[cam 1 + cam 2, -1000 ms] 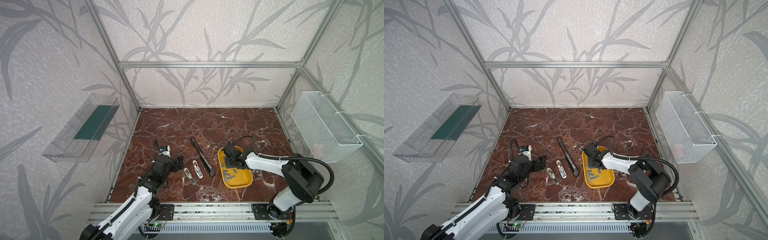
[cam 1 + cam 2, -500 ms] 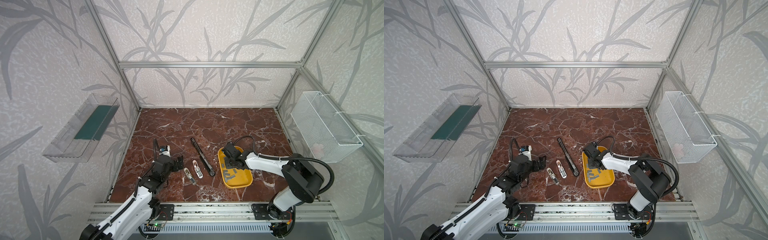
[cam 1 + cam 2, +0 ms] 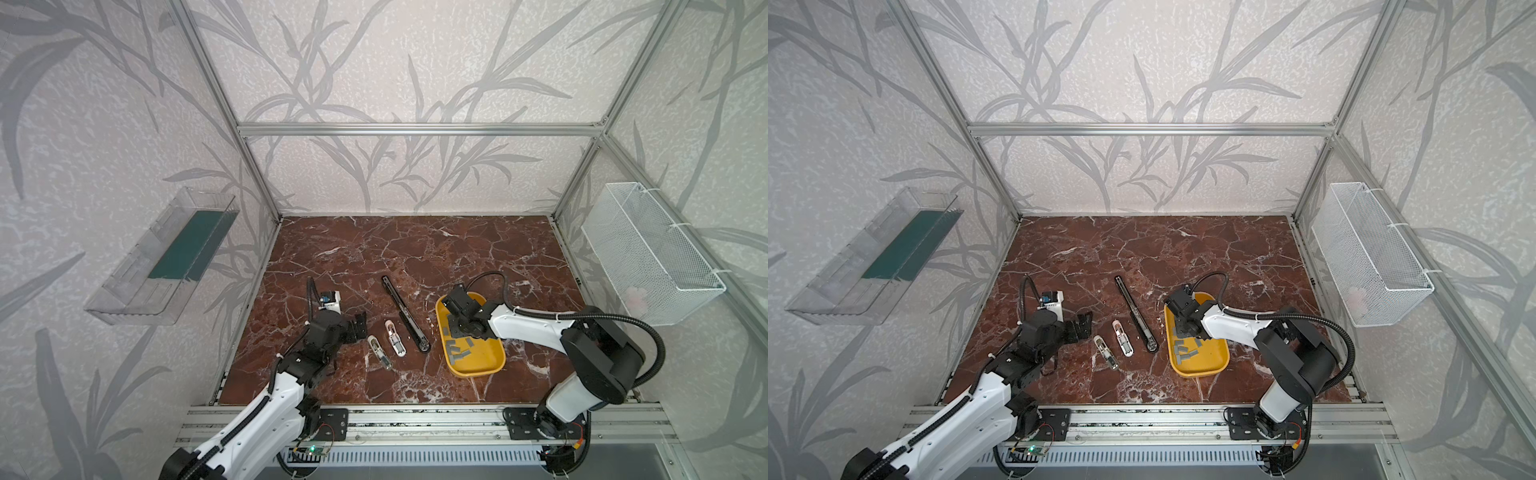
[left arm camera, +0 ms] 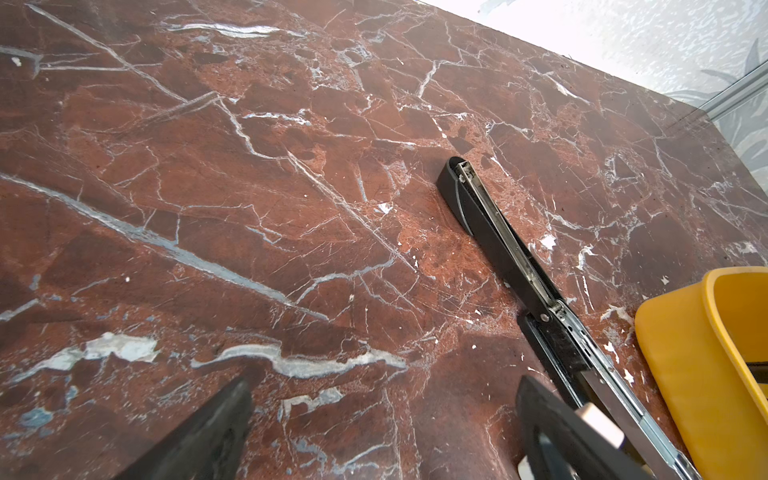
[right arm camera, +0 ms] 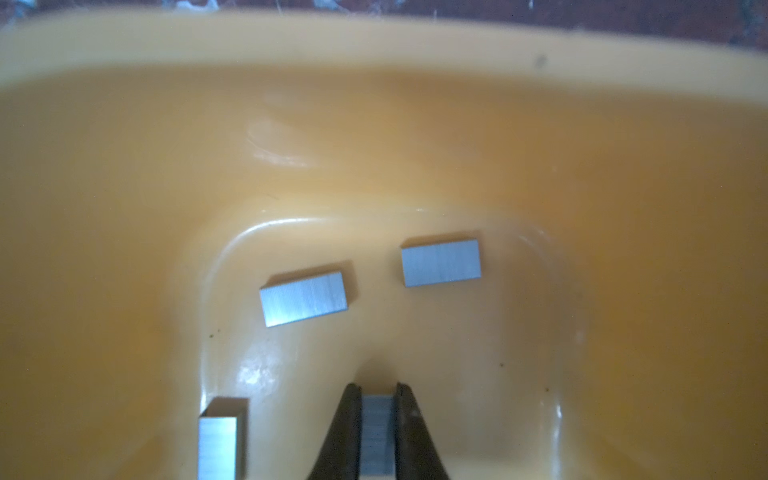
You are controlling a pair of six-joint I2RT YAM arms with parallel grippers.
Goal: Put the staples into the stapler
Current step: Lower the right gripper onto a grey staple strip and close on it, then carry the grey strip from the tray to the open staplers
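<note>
Fingers of the right arm [image 5: 347,428] are closed narrow on one short grey metal staple strip [image 5: 377,432], pressing its two long sides, low inside the shallow yellow plastic tray [image 5: 374,41]. Whether the strip is already clear of the tray floor I cannot tell. Three other loose strips [image 5: 303,298] lie near it on the tray floor, apart from each other.

I judge the strip light and stiff but brittle: it is a row of staples stuck together, and it can snap or slide out of smooth fingers. A hold at the middle of the long sides seems safest.

The tray stands on the dark red marble worktop [image 3: 374,257], just right of a long black stapler [image 3: 405,313] that lies opened flat and two small pale staplers [image 3: 395,337]. The left arm's fingers [image 4: 216,432] stand wide apart and empty over the worktop, beside the small staplers.
</note>
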